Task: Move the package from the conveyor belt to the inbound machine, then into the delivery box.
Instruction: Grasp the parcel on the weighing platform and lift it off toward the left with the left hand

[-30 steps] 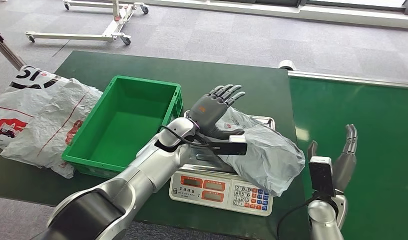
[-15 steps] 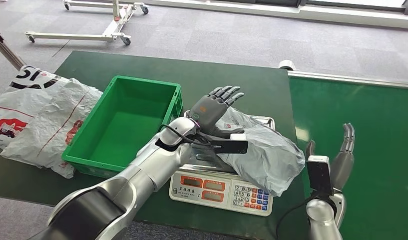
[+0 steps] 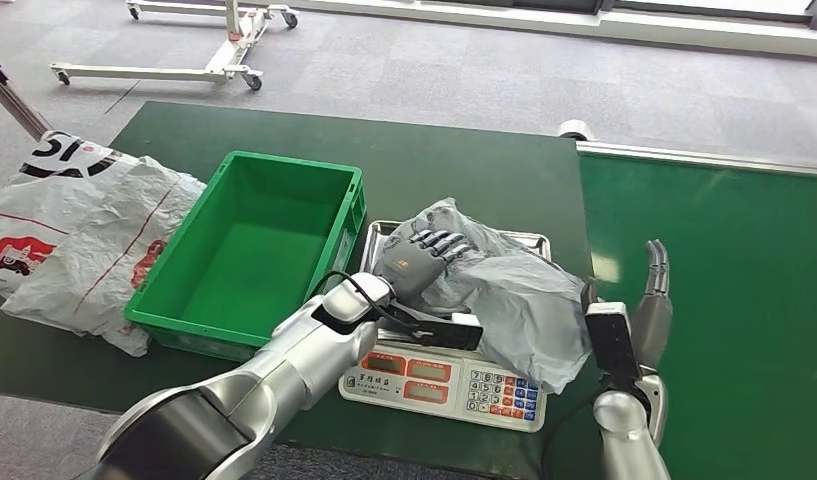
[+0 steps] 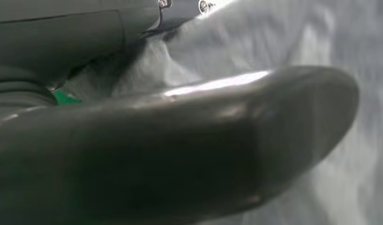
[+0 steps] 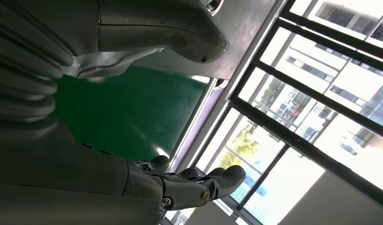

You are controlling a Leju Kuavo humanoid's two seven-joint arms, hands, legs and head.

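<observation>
Package: the grey plastic package (image 3: 524, 300) lies crumpled on the scale's steel pan, its right end sagging over the pan's edge toward the conveyor belt; in the left wrist view its wrinkled grey film (image 4: 316, 56) is pressed right up against the camera, blurred
Left hand: the left hand (image 3: 416, 262) sits on the package's left side, palm down, fingers (image 3: 439, 243) curled onto the film; whether they pinch the plastic or merely rest on it cannot be told, because the package's folds hide the fingertips
Left thumb: a thick dark thumb (image 4: 189, 150) crosses the left wrist view, too close to read more
Scale: the inbound machine, a white scale (image 3: 444, 380) with red displays and a keypad, stands on the dark green table (image 3: 464, 170); the package and the left arm cover most of its pan
Right hand: the right hand (image 3: 649, 310) stands upright just right of the package, over the belt, fingers close together and slightly bent, holding nothing; its wrist camera block hides the palm's lower part
Conveyor belt: green belt (image 3: 724, 280) runs off the right edge
Delivery box: the green crate (image 3: 254, 250) sits left of the scale, nothing inside
Bags: white printed bags (image 3: 74, 230) lie left of the crate, cut off by the frame edge
</observation>
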